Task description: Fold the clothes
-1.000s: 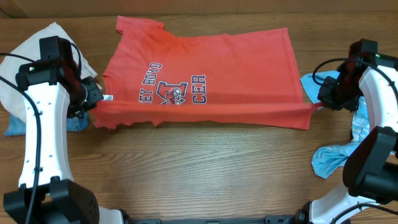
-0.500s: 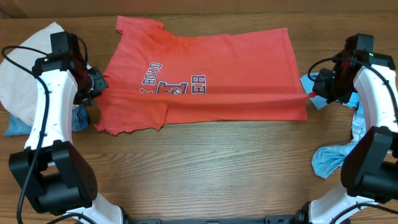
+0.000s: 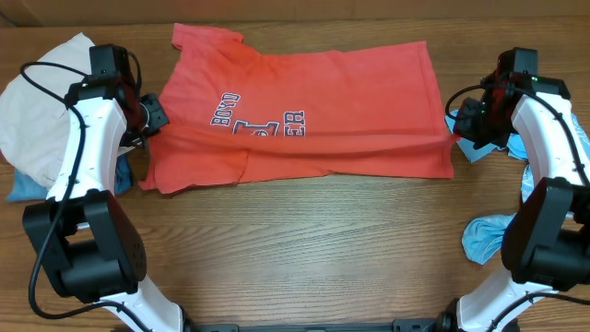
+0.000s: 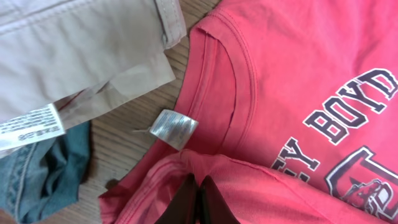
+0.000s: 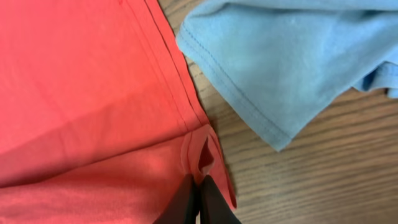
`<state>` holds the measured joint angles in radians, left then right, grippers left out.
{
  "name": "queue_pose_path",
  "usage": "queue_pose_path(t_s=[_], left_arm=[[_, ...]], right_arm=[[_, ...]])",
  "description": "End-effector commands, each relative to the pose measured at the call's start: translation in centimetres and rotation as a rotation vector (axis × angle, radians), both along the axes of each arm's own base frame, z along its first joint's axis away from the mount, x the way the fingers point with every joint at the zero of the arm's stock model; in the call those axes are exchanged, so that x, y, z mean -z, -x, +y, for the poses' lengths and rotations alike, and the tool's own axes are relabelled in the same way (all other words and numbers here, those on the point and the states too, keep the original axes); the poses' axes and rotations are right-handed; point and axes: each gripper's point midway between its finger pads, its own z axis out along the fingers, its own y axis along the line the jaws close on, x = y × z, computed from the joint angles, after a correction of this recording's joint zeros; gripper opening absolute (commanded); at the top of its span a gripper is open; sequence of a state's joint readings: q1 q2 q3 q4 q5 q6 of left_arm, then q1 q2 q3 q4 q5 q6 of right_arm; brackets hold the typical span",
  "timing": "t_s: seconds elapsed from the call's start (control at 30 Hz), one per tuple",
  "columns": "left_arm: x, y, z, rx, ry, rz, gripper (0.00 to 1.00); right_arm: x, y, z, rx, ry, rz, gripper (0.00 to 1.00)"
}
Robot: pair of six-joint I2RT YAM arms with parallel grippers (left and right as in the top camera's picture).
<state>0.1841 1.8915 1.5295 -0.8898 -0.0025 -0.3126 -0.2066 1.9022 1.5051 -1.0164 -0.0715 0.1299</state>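
**Both grippers pinch the red T-shirt's doubled edge**

The red-orange T-shirt (image 3: 313, 111) lies across the far half of the table (image 3: 313, 258), lettering up, with its near edge doubled over onto itself. The left gripper (image 4: 198, 196) is clamped on a fold of red cloth below the collar, near the white neck tag (image 4: 174, 127). The right gripper (image 5: 198, 199) is clamped on the hem corner at the opposite side. Beige trousers (image 4: 81, 43) and jeans (image 4: 37, 177) crowd the left edge. The sky-blue shirt (image 5: 292, 62) lies just beside the right hem. Bare wood runs along the table's near half.
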Motion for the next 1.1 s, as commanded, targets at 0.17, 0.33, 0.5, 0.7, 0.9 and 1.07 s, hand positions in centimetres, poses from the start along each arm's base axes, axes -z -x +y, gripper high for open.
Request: queue_pose_path(t_s=[0.17,0.33,0.5,0.7,0.9,1.07], left_arm=[[2.1,-0.1,-0.2,-0.003,0.009,0.039,0.04],[3.4,0.0,-0.3,-0.001,0.016,0.07,0.04],[4.1,0.0,-0.4,0.001,0.018,0.086,0.04],[4.0,-0.3,-0.4,0.001,0.016,0.073,0.04],[4.0,-0.3,-0.4,0.0,0.016,0.07,0.04],[4.0,-0.3,-0.4,0.002,0.016,0.071,0.04]], right_arm=[[2.6,-0.3,0.0,-0.009,0.002,0.045,0.04],[3.4,-0.5,-0.1,-0.01,0.0,0.052,0.05],[3.6,-0.7,-0.1,-0.01,0.0,0.047,0.05],[3.2,-2.3,0.4,-0.02,-0.033,-0.021,0.06],[2.5,-4.4,2.1,-0.083,-0.088,-0.117,0.23],[2.5,-4.4,2.5,-0.136,-0.069,-0.118,0.43]])
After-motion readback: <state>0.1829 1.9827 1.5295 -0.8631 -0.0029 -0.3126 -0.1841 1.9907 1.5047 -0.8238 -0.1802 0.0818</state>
